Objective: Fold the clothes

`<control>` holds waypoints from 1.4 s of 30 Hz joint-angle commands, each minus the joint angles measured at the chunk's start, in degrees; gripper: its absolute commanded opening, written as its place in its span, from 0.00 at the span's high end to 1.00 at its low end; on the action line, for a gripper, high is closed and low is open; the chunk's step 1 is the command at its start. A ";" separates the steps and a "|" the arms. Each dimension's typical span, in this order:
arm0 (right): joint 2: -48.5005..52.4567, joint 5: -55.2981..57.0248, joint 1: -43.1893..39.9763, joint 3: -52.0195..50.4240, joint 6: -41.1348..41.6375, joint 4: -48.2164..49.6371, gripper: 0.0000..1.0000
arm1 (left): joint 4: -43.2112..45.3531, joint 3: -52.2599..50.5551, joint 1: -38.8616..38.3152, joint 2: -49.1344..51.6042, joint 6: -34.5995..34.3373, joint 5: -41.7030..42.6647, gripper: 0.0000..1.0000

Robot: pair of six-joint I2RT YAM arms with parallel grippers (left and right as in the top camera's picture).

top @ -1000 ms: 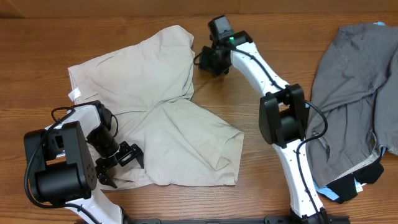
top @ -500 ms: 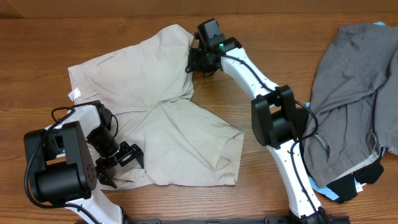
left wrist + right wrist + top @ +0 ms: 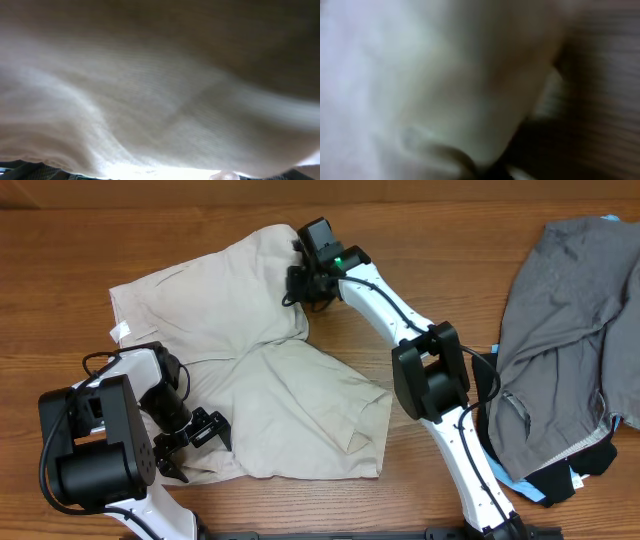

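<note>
The clothes (image 3: pixel 240 340), a pair of light beige shorts, lie spread and creased on the wooden table (image 3: pixel 420 230) with a small white tag (image 3: pixel 120 332) at the left edge. My right gripper (image 3: pixel 300 280) sits at the shorts' upper right edge, shut on the fabric there. Blurred beige cloth (image 3: pixel 445 80) covers the left and middle of the right wrist view, with the wooden table at the right. My left gripper (image 3: pixel 203 455) stands open over the lower left hem, one finger on each side of the fabric's edge. Pale cloth (image 3: pixel 150 90) covers the left wrist view and the fingers hardly show.
A pile of grey garments (image 3: pixel 570 330) lies at the right of the table, with black and blue items (image 3: pixel 565 475) under its near end. The right arm's base (image 3: pixel 447 531) stands between the shorts and that pile.
My right gripper has moved left from beside the shorts onto their upper right edge and has closed there. The left arm has not moved.
</note>
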 commanded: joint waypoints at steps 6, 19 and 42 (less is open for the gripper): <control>-6.78 27.10 -4.96 1.46 7.39 -10.21 0.96 | 3.10 -3.52 0.26 3.32 -3.82 -12.26 0.00; -9.31 29.99 -6.95 1.46 5.60 -16.11 0.80 | 3.10 -3.52 0.26 3.32 -3.82 -12.26 0.00; -9.09 2.89 -7.39 -11.15 -3.34 -7.10 0.78 | 3.76 -3.52 0.26 3.32 -3.82 -12.24 0.00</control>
